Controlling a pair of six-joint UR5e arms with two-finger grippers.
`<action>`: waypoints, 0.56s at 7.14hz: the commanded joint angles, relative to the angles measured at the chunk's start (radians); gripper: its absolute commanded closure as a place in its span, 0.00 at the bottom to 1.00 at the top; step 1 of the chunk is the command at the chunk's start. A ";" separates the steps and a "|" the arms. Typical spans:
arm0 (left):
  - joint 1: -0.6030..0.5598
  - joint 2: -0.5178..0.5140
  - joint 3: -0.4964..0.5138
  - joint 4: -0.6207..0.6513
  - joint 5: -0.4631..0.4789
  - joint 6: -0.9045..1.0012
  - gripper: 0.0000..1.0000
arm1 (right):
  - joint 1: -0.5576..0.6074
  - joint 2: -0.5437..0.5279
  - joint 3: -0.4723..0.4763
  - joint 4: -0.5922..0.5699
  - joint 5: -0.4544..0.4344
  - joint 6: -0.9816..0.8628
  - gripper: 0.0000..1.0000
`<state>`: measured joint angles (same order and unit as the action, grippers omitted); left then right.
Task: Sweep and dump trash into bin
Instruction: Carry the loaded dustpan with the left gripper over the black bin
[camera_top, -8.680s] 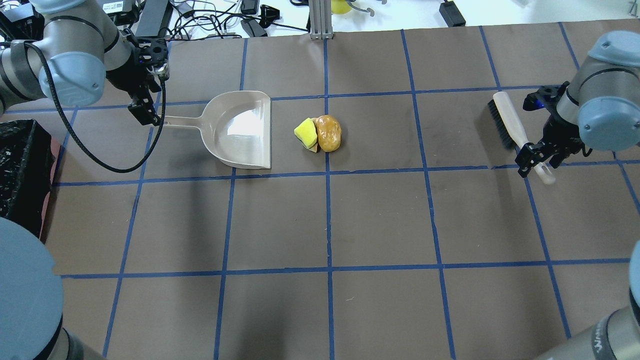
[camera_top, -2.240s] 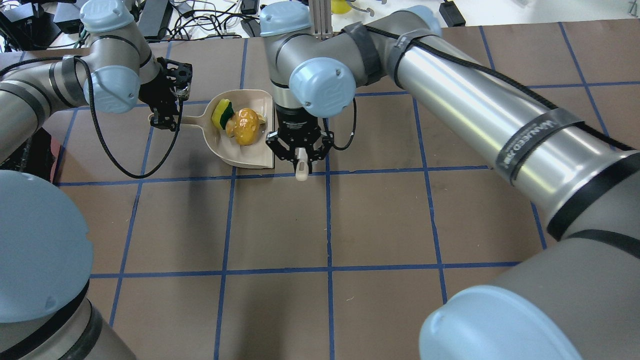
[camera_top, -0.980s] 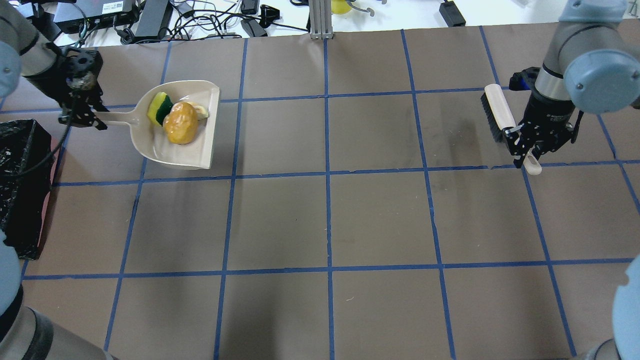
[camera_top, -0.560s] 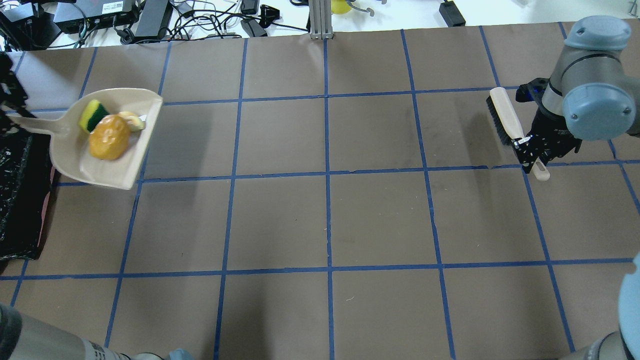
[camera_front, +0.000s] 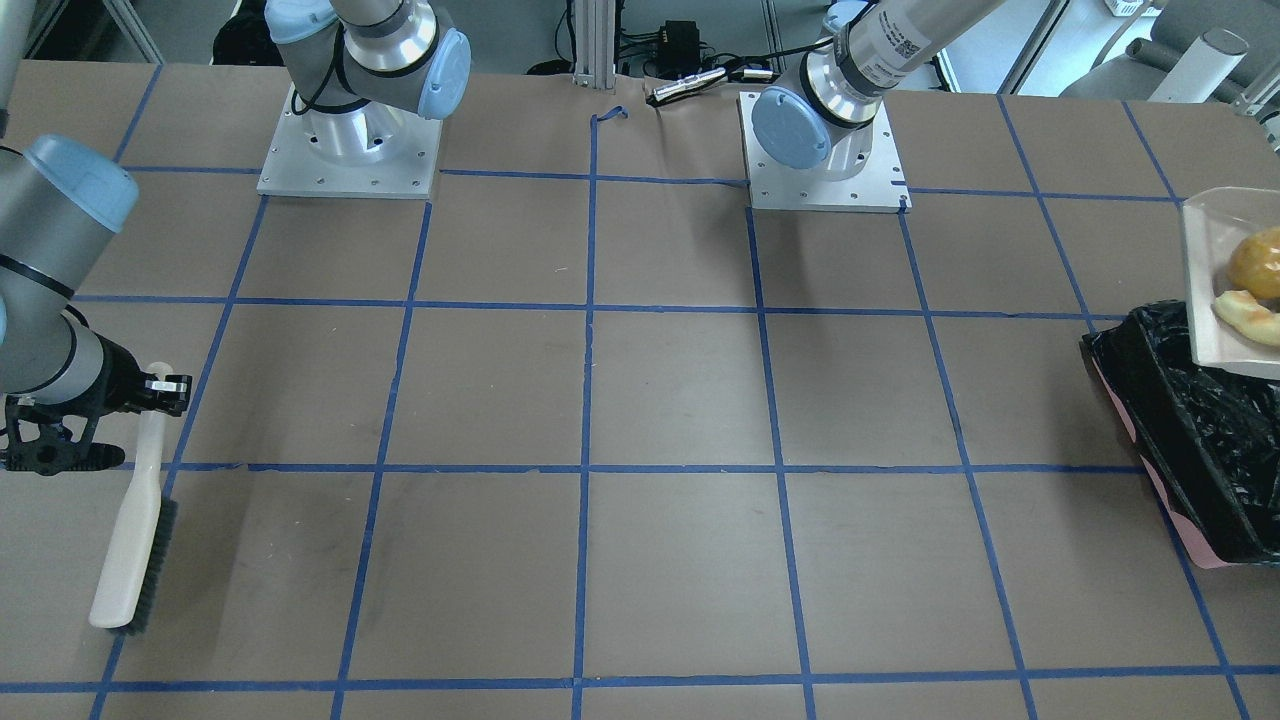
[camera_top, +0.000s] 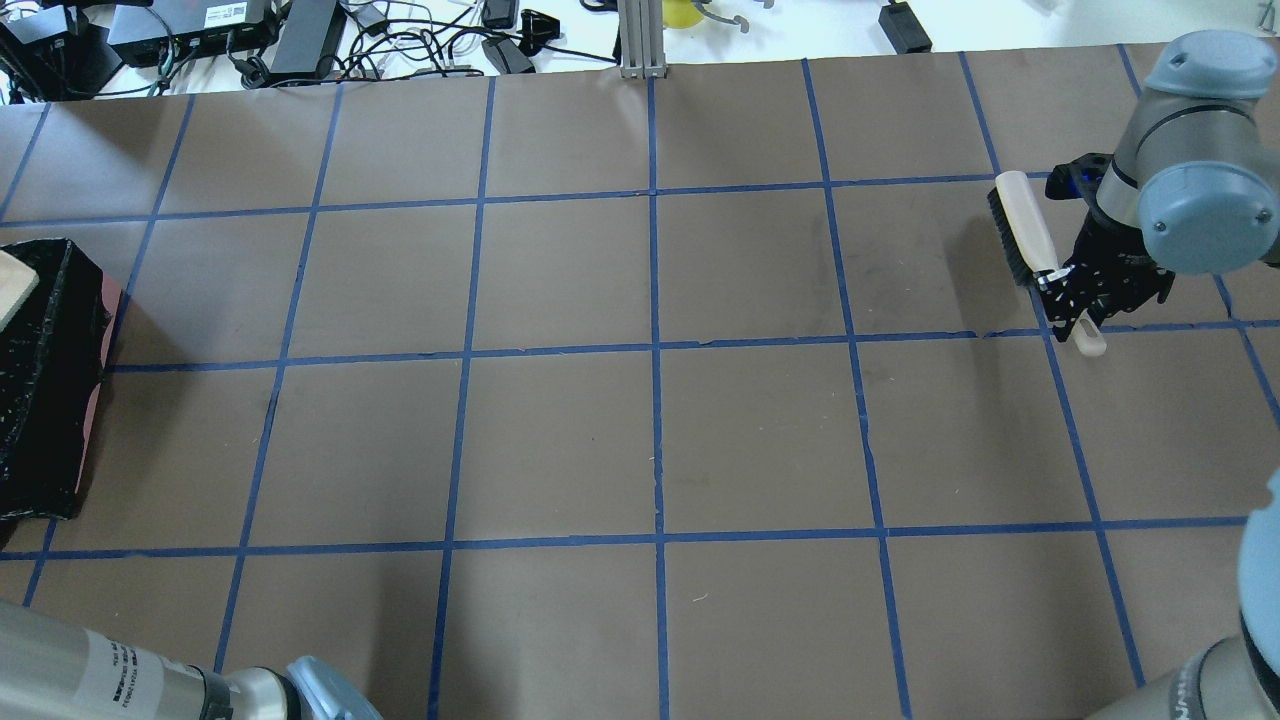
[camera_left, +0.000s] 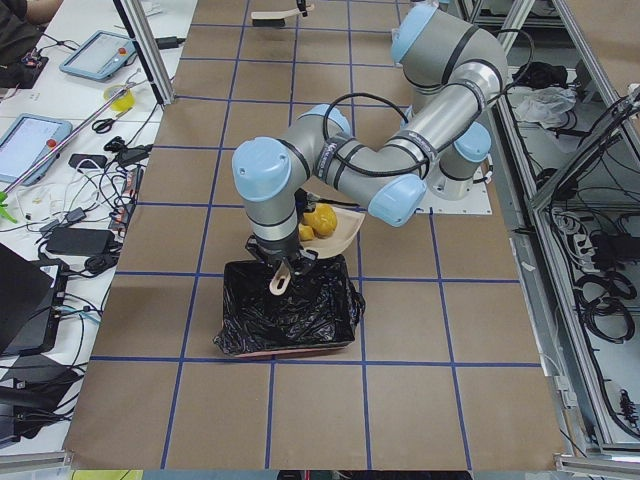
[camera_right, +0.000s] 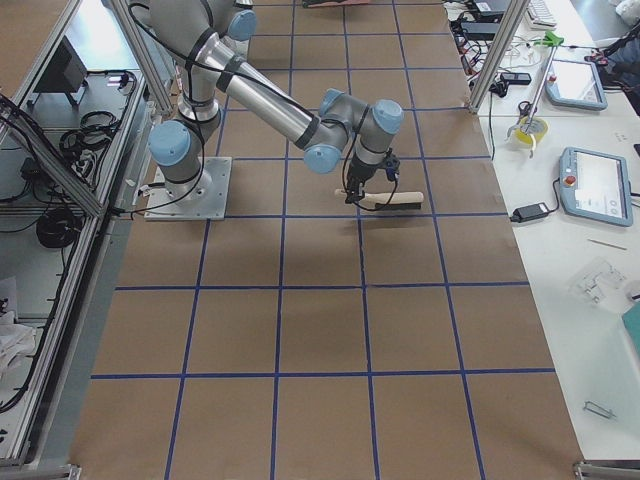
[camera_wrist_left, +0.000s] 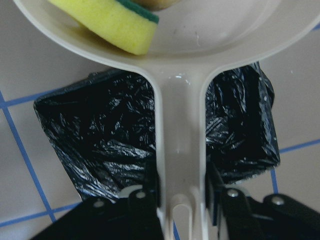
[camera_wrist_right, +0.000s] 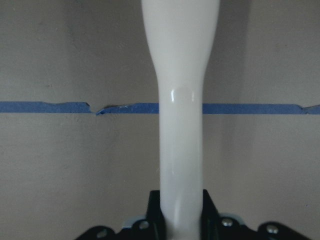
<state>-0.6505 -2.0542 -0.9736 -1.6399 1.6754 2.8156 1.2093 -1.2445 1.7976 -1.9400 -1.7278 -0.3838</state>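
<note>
spill risk at the bin's rim
left gripper (camera_wrist_left: 182, 192) is clamped on the handle of the dustpan (camera_wrist_left: 220, 30), held up above the bin (camera_wrist_left: 100, 135) at the table's (camera_top: 560, 440) left end, with the trash (camera_wrist_left: 110, 20) lying in its bowl. the pan's mouth seems to reach past the bag's edge, so tipping from here could roll the brown lump (camera_front: 1258, 262) onto the table instead. right gripper (camera_top: 1085, 292), far right, is closed on the brush (camera_top: 1020, 225).

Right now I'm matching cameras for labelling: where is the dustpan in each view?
Front-facing: dustpan at right edge.
Overhead: dustpan sliver, left edge.
Exterior left: dustpan at centre.
Exterior right: not in it.
Left wrist: dustpan fills top, centre.
Right wrist: not in it.
Landmark: black-lined bin below it.
</note>
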 joint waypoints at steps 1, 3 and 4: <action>0.023 -0.099 0.067 0.078 0.030 0.077 1.00 | -0.001 0.004 0.000 0.013 0.002 0.005 1.00; 0.023 -0.151 0.067 0.194 0.033 0.088 1.00 | -0.001 0.016 0.000 0.009 0.001 -0.004 0.67; 0.019 -0.158 0.065 0.213 0.035 0.087 1.00 | -0.001 0.016 0.002 0.009 -0.003 -0.004 0.47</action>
<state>-0.6293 -2.1946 -0.9081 -1.4663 1.7081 2.9008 1.2088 -1.2312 1.7985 -1.9294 -1.7279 -0.3852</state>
